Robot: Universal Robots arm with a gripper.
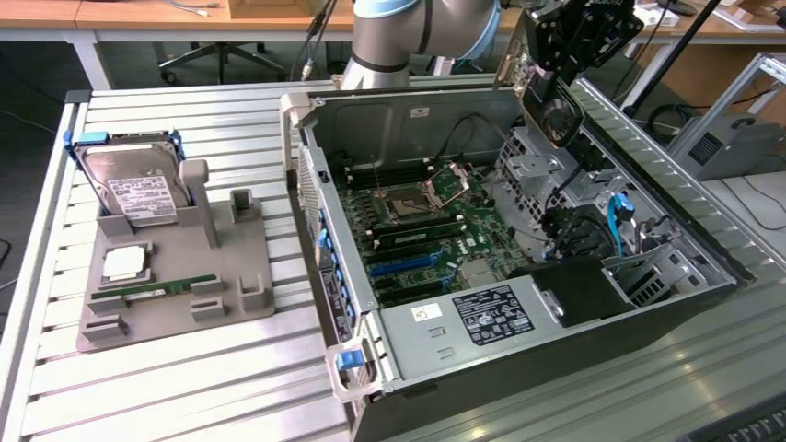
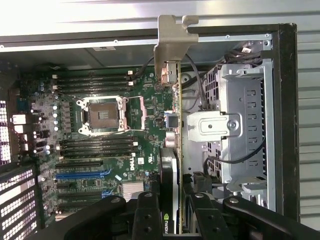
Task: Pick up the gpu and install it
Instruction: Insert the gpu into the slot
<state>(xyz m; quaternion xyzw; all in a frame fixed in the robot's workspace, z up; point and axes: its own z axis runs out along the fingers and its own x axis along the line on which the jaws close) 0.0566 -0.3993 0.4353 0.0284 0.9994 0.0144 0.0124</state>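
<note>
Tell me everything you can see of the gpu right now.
The gpu is a thin dark card with a green board edge and a silver metal end bracket. It is held between the fingers of the gripper, bracket end farthest from them, and hangs above the open computer case near its drive cage. It seems not yet seated in the motherboard.

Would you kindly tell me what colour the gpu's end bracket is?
Silver-grey bare metal; the gpu's end bracket shows best in the wrist view.

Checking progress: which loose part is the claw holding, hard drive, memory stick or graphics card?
The graphics card, gripped in the claw above the open case; the hard drive and memory stick sit on the grey tray.
</note>
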